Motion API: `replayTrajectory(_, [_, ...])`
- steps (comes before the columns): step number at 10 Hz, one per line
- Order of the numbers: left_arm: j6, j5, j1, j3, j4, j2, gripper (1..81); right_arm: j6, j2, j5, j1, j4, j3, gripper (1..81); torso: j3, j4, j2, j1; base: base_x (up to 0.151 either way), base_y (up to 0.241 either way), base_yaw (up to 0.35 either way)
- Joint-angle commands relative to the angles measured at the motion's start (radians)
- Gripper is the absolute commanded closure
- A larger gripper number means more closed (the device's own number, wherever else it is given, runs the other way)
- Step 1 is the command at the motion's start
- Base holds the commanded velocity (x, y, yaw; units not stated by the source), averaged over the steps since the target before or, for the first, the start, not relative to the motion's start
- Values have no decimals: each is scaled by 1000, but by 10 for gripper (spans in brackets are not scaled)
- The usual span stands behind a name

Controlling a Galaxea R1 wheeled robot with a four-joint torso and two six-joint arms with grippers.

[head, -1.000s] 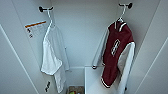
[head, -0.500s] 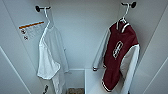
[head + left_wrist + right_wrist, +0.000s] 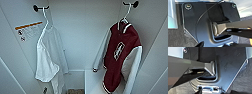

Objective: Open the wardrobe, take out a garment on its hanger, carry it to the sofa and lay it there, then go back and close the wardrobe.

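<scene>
Wardrobe (image 3: 82,32) interior stands open ahead, smooth white walls all round. Right side: the garment (image 3: 121,57), dark red with glossy white sleeves and a white chest emblem, hangs on the thin white hanger (image 3: 126,15) from a black peg (image 3: 132,4). Left side: a plain white shirt (image 3: 48,57) droops from another peg (image 3: 37,8), beside a label with an orange stripe (image 3: 27,28). Both pincers are spread wide open.
</scene>
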Motion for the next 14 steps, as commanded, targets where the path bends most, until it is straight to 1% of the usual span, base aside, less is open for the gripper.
replayTrajectory(1, [5,59,-18,7,7,1,10,-5,11,-59,6,-15,5,10,0,0,0,0,0,0,0])
replayTrajectory(2, [5,59,-17,9,7,1,10,-5,10,-59,3,-17,6,10,73,0,0,0,0,0,0])
replayTrajectory(3, [5,57,-20,9,7,-1,10,-5,9,-59,4,-24,8,10,100,0,0,0,0,0,0])
replayTrajectory(4, [4,51,-26,10,4,-5,10,-5,9,-59,3,-30,8,10,13,0,0,0,0,0,0])
replayTrajectory(5, [1,51,-41,20,1,-14,10,-7,11,-59,3,-41,8,10,35,0,0,0,0,0,0])
replayTrajectory(6, [-7,51,-61,52,-1,-34,10,-7,9,-59,-2,-73,8,10,48,0,0,0,0,0,0])
replayTrajectory(7, [-8,53,-84,131,-2,-88,10,-7,6,-57,-22,-95,8,10,55,0,-1,0,0,0,0])
replayTrajectory(8, [-8,57,-109,215,-4,-141,10,-7,0,-27,-33,-107,8,10,77,-80,-1,0,0,0,0])
replayTrajectory(9, [-11,59,-133,279,-6,-186,10,-7,-6,8,-40,-113,8,10,80,-99,-1,0,0,0,0])
replayTrajectory(10, [-15,60,-156,322,-7,-217,10,-7,-7,21,-45,-115,8,10,84,-118,-1,0,0,0,0])
replayTrajectory(11, [-21,68,-178,328,-7,-228,10,-7,-7,21,-45,-115,8,10,89,-148,-1,0,0,0,0])
replayTrajectory(12, [-27,97,-202,330,-7,-231,10,-7,-7,21,-43,-115,11,10,96,-183,-1,0,0,0,0])
replayTrajectory(13, [-30,111,-224,330,-7,-231,10,-7,-7,21,-42,-115,12,10,101,-217,-1,0,0,0,0])
replayTrajectory(14, [-30,126,-250,336,-12,-231,10,-7,-7,21,-42,-115,14,10,79,-157,-1,0,0,0,0])
